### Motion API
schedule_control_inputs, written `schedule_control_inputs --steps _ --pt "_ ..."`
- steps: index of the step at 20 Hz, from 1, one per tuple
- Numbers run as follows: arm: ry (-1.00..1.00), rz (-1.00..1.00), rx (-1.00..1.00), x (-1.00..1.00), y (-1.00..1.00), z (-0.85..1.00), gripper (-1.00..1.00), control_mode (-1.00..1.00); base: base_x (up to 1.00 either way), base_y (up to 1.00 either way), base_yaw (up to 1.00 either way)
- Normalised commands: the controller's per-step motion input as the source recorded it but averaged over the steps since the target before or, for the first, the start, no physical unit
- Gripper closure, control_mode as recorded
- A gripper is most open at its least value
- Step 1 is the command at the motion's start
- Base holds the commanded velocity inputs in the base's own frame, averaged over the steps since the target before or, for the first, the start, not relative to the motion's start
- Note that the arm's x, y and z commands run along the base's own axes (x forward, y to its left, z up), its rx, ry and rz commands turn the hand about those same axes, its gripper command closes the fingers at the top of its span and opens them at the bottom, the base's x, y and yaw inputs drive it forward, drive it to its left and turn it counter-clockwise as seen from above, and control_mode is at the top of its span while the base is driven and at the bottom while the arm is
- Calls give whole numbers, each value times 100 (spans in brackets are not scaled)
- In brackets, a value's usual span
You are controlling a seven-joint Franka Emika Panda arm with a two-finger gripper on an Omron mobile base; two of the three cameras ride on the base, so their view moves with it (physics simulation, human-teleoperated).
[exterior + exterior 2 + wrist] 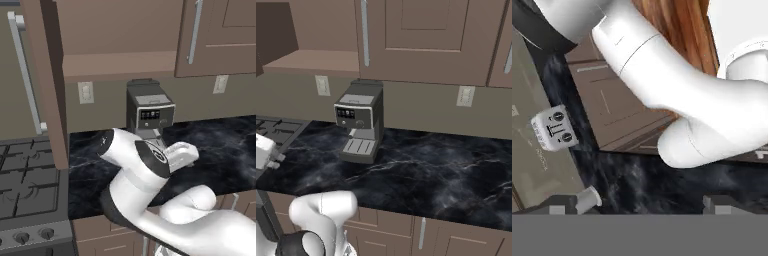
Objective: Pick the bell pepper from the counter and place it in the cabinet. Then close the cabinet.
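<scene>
Tool spread, holding nothing, above counter; cabinet open.

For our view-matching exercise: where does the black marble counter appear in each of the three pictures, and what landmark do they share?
Left base view: counter across the middle and right, behind the arm.
Right base view: broad band across the lower middle.
Hand view: dark strip low down.
Shared landmark: brown drawer fronts bordering it.

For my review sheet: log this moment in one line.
gripper: open, empty | cabinet: open | coffee machine: on counter
</scene>
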Motion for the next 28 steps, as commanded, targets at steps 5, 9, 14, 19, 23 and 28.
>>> schedule_control_inputs --steps 5,9,14,19,23,28 --pt "-80 0 -56 1 36 -71 -100 -100 0 0 0" --pt "-77 0 -45 -4 81 -36 -100 -100 0 0 0" --pt "-33 -2 -24 0 100 4 -100 -100 0 0 0" --pt "-1 -4 -16 0 100 25 -100 -100 0 0 0" --pt "-12 -5 -12 9 100 14 -100 -100 0 0 0" --pt "-28 -1 -15 43 97 0 -100 -100 0 0 0"
